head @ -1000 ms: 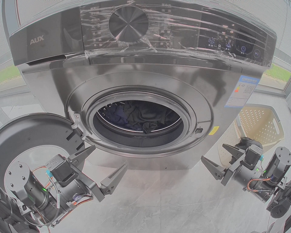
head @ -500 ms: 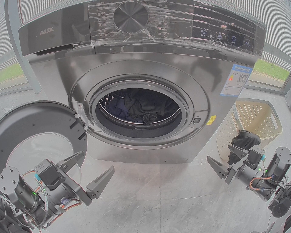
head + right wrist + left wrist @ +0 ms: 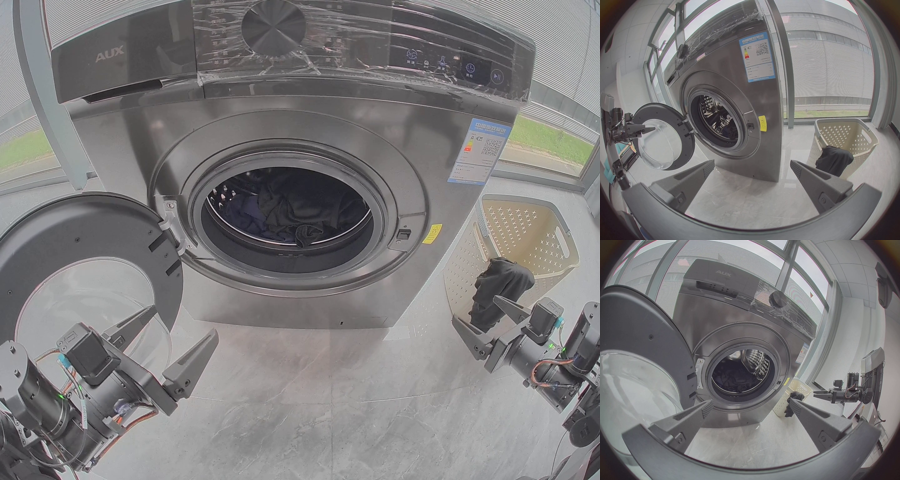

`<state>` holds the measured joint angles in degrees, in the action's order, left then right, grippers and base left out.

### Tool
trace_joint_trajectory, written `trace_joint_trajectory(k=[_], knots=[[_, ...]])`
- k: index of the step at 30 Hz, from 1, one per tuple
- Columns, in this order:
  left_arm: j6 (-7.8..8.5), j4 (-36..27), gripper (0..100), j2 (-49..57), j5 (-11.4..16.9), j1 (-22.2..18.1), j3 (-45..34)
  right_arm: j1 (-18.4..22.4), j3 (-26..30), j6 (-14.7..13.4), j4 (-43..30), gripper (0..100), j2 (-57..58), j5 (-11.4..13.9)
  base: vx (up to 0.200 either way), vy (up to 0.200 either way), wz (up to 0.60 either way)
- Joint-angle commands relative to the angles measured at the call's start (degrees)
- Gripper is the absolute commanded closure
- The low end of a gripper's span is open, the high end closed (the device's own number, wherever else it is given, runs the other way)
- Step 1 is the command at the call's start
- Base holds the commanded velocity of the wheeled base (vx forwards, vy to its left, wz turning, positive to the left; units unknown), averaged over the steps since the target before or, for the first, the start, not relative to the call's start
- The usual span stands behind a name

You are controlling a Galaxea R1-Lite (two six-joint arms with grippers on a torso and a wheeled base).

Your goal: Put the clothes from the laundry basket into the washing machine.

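A grey steel front-loading washing machine stands on the pale marbled floor. Its round dark door with a glass window is swung wide to the robot's left, and the head view's edge cuts off the door's outer side. Crinkled clear film covers the control panel.

Dark clothes, black and deep blue, lie heaped in the drum. The pieces are hard to tell apart, and the opening's rim hides the bottom of the heap.

A beige perforated plastic laundry basket stands just beside the machine's right side. A black garment is draped over its near rim and hangs down the outer wall. The basket's bottom is hidden behind that wall and the cloth.

The left hand hangs low in front of the open door, fingers spread wide and holding nothing. The right hand is also spread and empty, low beside the basket. In the head view one finger crosses in front of the garment, and the right wrist view also shows a finger overlapping its lower part.
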<state>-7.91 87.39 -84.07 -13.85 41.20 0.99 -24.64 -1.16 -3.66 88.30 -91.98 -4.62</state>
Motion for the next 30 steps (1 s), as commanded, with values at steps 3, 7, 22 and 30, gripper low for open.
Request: trace_joint_trajectory(k=[3, 7, 22, 30], knots=[[0.35, -0.1, 0, 1.5, -0.5, 0.0, -1.0, 0.7, 1.2, -0.2, -0.1, 0, 2.8, -0.7, 0.0, -0.2, 0.0], [0.35, -2.2, 0, 4.5, -0.7, -0.1, -1.0, 0.7, 1.2, -0.6, -0.8, 0, 4.8, -0.8, 0.0, -0.2, 0.0], [-0.17, -32.2, 0, 29.2, -1.5, -3.1, -1.0, -0.1, 1.2, -1.1, -29.3, 0, 23.5, -5.4, 0.0, -0.2, 0.0], [-1.05, -41.0, 0, 38.5, 1.3, -5.5, -1.0, 1.8, 1.2, -2.5, -45.8, 0, 36.4, -5.5, 0.0, -0.075, 0.0]])
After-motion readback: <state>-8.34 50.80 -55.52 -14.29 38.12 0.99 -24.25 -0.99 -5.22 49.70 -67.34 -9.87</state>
